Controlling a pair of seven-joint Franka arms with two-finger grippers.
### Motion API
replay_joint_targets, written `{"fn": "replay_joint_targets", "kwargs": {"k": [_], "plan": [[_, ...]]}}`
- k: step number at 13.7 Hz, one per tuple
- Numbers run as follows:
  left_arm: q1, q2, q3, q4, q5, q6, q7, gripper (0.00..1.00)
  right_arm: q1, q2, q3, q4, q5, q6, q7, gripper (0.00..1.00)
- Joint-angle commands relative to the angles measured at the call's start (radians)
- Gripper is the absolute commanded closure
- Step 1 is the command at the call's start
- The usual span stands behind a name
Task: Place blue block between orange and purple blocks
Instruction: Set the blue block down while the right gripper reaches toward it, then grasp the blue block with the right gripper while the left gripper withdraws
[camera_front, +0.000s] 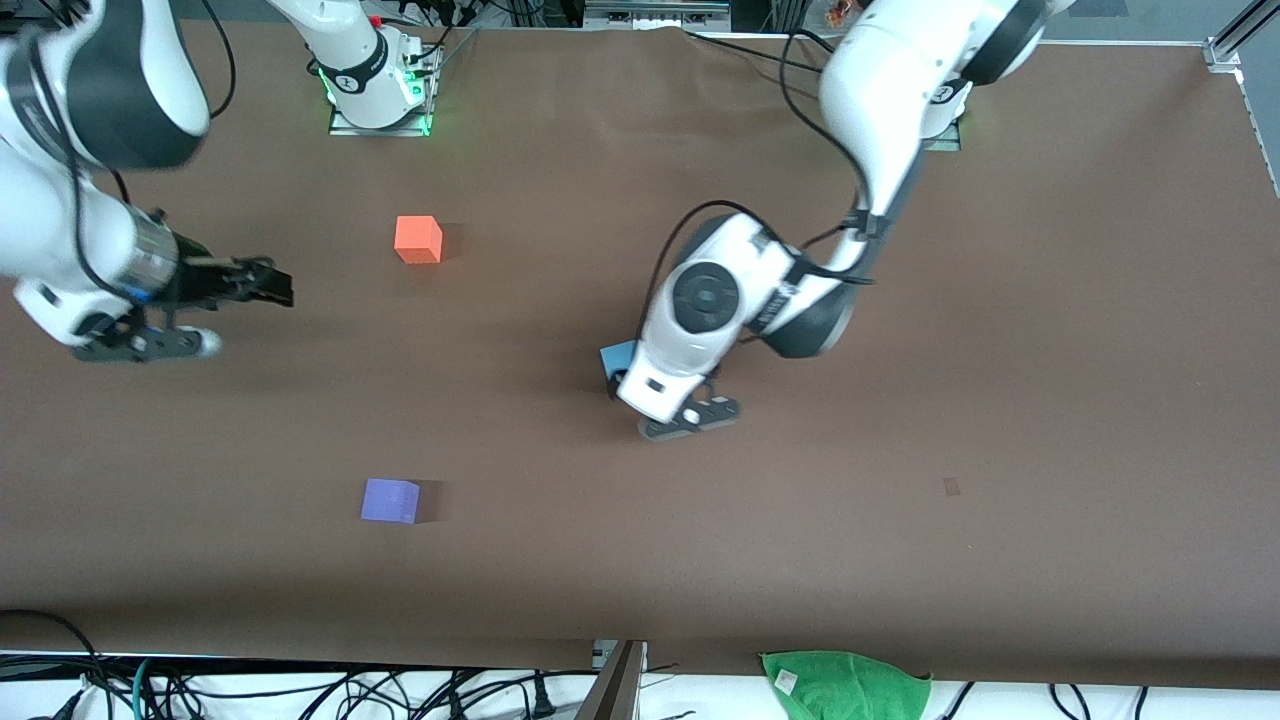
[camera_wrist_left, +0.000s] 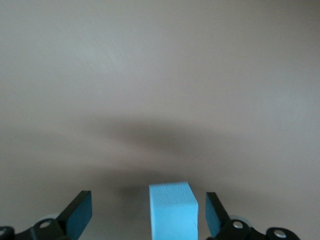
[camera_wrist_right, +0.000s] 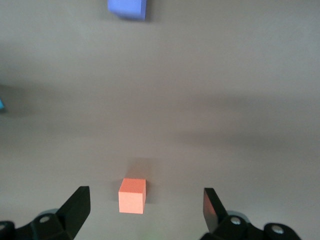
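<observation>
A brown worktop filled the scene; a green cloth lay at its nearest edge. The purple block sat nearest the camera. Farther up, the left pincer stood wide open well above the blue block, its fingers clear of the cube's sides; the cube sat flat mid-worktop. The right pincer hung open toward the right arm's end. The orange block sat farthest.
</observation>
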Motion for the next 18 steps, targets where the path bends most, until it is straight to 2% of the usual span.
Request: {"fn": "replay_joint_targets", "kwargs": {"k": [1, 2, 4, 5, 7, 10, 12, 14, 18], "plan": [[0.101, -0.071, -0.01, -0.01, -0.011, -0.105, 0.125, 0.0, 0.025, 0.041, 0.006, 0.016, 0.001, 0.0, -0.014, 0.0], [0.133, -0.088, -0.009, -0.009, -0.011, -0.173, 0.188, 0.0, 0.05, 0.065, 0.009, 0.018, 0.039, 0.032, -0.014, 0.0], [0.218, -0.142, -0.003, -0.01, -0.01, -0.251, 0.338, 0.0, 0.116, 0.13, 0.02, 0.016, 0.215, 0.157, 0.012, 0.0], [0.257, -0.156, -0.003, -0.01, 0.001, -0.282, 0.412, 0.0, 0.189, 0.156, 0.02, 0.019, 0.23, 0.246, 0.054, 0.0], [0.322, -0.173, -0.003, -0.01, 0.029, -0.328, 0.512, 0.0, 0.342, 0.232, 0.017, 0.021, 0.196, 0.397, 0.224, 0.0], [0.379, -0.217, 0.01, -0.01, 0.035, -0.405, 0.55, 0.0, 0.527, 0.433, 0.007, 0.085, 0.077, 0.674, 0.326, 0.0], [0.428, -0.262, 0.01, -0.018, 0.041, -0.417, 0.578, 0.0, 0.57, 0.506, 0.007, 0.163, 0.021, 0.689, 0.378, 0.0], [0.466, -0.341, 0.01, -0.041, 0.041, -0.419, 0.605, 0.0, 0.593, 0.536, 0.007, 0.168, -0.031, 0.701, 0.388, 0.0], [0.522, -0.548, 0.01, -0.196, 0.041, -0.436, 0.609, 0.0, 0.613, 0.595, -0.007, 0.17, -0.144, 0.762, 0.388, 0.0]]}}
